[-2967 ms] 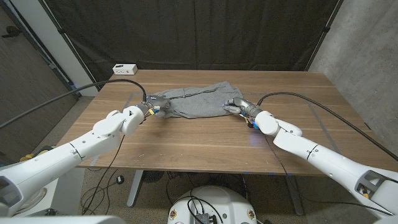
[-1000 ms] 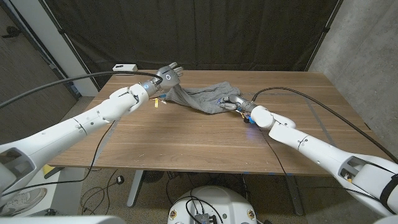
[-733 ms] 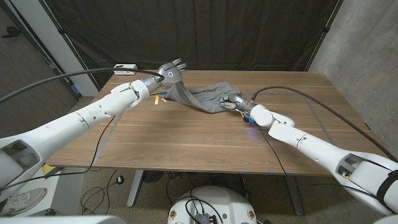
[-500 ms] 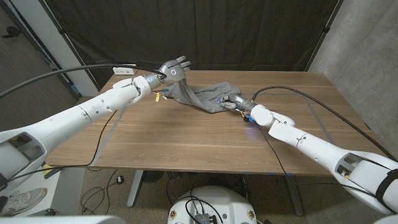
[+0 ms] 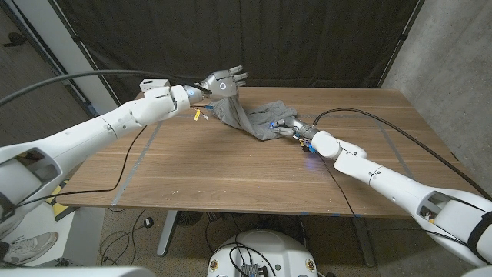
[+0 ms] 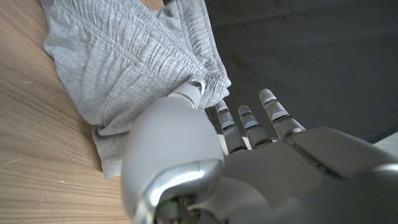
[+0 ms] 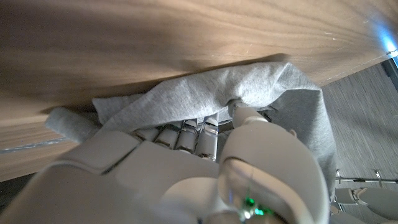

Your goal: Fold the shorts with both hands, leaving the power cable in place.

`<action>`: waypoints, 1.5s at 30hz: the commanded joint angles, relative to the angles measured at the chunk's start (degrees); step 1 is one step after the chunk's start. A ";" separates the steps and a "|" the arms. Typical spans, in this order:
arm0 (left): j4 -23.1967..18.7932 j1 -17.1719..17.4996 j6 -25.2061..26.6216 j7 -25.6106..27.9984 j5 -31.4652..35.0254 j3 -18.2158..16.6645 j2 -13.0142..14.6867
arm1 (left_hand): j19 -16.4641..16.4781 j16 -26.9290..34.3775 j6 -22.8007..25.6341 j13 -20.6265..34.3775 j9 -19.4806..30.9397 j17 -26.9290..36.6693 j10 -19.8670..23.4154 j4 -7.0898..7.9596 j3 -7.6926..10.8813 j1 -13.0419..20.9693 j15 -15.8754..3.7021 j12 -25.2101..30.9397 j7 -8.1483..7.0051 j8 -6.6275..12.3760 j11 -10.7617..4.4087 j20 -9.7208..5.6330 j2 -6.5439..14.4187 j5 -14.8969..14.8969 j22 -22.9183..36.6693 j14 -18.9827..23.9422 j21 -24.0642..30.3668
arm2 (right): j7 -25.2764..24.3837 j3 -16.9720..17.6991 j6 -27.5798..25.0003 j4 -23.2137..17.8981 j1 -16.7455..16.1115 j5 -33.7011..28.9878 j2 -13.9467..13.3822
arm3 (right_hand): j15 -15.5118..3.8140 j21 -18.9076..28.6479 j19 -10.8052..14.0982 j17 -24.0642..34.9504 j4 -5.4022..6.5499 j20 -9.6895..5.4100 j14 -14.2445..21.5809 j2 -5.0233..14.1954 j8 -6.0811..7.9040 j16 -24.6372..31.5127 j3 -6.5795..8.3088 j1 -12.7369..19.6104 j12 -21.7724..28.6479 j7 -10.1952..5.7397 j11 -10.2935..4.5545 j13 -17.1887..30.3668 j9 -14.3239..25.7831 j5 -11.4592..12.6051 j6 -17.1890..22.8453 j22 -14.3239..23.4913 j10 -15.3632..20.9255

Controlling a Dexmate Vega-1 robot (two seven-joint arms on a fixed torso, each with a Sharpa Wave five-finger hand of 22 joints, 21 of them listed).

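Shorts (image 5: 250,117), grey, lie bunched at the far middle of the worktop (image 5: 246,169), one edge lifted off the wood. The left robot hand (image 5: 223,81) pinches that raised edge while its other fingers stay spread; the right robot hand (image 5: 286,127) grips the near right edge low on the wood. Risk: so slight a pinch may let the cloth slide free mid-fold, or uneven pulling could leave the fold crooked.

I count one pair of grey shorts (image 5: 254,117) on one wooden table (image 5: 231,165). Two hands are mine: my left hand (image 5: 223,81) and my right hand (image 5: 286,127). One white power strip (image 5: 154,83) sits at the far corner.
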 commanded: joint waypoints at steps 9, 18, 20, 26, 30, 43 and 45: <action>4.58 -7.50 -0.60 10.38 8.01 4.76 -1.60 | 0.93 0.39 0.19 0.24 0.04 0.33 1.98 0.69 0.37 -0.74 -5.56 0.80 -0.83 -0.01 -0.81 -0.89 0.08 0.32 0.39 1.92 0.87 | 2.38 -0.85 2.13 0.24 -0.37 -0.27 -0.16 | 0.80 0.53 6.07 0.27 -0.46 6.01 1.20 -0.27 0.00 0.50 0.07 0.47 0.25 -0.26 0.44 0.32 0.20 0.10 0.66 0.42 0.79; 10.51 -12.29 0.82 17.02 9.82 8.40 -4.37 | 1.65 0.49 0.35 0.28 -0.03 0.40 3.12 0.90 0.45 -1.16 -6.31 1.01 -0.90 -0.06 -1.18 -1.36 -0.02 0.38 0.45 2.90 1.42 | 2.93 -0.94 2.01 0.76 -0.03 -0.29 0.19 | 0.93 0.51 6.04 0.26 -0.59 6.04 1.18 -0.34 -0.03 0.48 0.08 0.46 0.25 -0.25 0.51 0.32 0.20 0.08 0.81 0.42 0.90; 11.91 -13.41 1.10 18.09 9.99 9.26 -5.10 | 1.75 0.48 0.31 0.29 -0.05 0.42 3.12 0.93 0.47 -1.23 -6.44 0.96 -1.03 -0.10 -1.08 -1.45 -0.04 0.39 0.46 3.01 1.51 | 2.92 -0.96 2.49 1.09 0.06 -0.24 0.30 | 0.93 0.51 6.04 0.24 -0.68 6.05 1.20 -0.36 -0.03 0.47 0.11 0.52 0.27 -0.26 0.49 0.32 0.20 0.08 0.87 0.42 0.98; 15.81 -16.52 2.16 19.97 10.53 12.10 -7.24 | 1.99 0.51 0.12 0.32 -0.10 0.47 3.38 1.01 0.58 -1.42 -6.68 0.92 -0.91 -0.24 -1.06 -1.56 -0.04 0.42 0.50 3.52 1.77 | 3.17 -1.04 2.84 1.73 0.27 -0.17 0.48 | 0.96 0.49 6.00 0.14 -0.82 6.12 1.23 -0.49 -0.10 0.37 0.23 0.50 0.25 -0.17 0.47 0.32 0.20 0.09 0.92 0.43 1.07; 18.55 -18.75 2.62 21.68 10.68 14.22 -9.07 | 2.10 0.47 0.01 0.33 -0.13 0.48 3.43 1.01 0.63 -1.49 -6.68 0.86 -0.85 -0.32 -1.13 -1.63 -0.08 0.43 0.52 3.63 1.90 | 3.11 -1.10 3.20 2.34 0.51 -0.19 0.69 | 1.05 0.50 6.02 0.09 -0.91 6.09 1.19 -0.53 -0.14 0.30 0.29 0.50 0.23 -0.17 0.49 0.33 0.20 0.09 0.94 0.43 1.08; 25.10 -24.91 3.85 27.39 9.71 20.95 -13.76 | 2.42 0.37 0.50 0.36 -0.27 0.51 3.73 0.98 0.75 -1.76 -6.92 0.73 -1.15 -0.28 -1.40 -2.00 -0.28 0.45 0.57 4.10 2.31 | 4.04 -1.60 5.60 5.10 1.19 0.37 1.53 | 1.03 0.47 5.97 0.10 -1.05 6.06 1.17 -0.56 -0.27 0.25 0.28 0.38 0.17 -0.16 0.75 0.33 0.21 0.04 0.93 0.43 1.12; 25.95 -25.64 4.18 27.93 9.49 21.92 -14.41 | 2.44 0.36 0.46 0.37 -0.28 0.52 3.75 0.98 0.77 -1.79 -6.94 0.71 -1.14 -0.31 -1.38 -2.04 -0.28 0.45 0.58 4.13 2.35 | 4.07 -1.70 6.12 5.51 1.36 0.33 1.66 | 1.00 0.48 6.00 0.10 -1.07 6.05 1.16 -0.55 -0.27 0.25 0.30 0.40 0.17 -0.15 0.78 0.33 0.21 0.05 0.95 0.43 1.13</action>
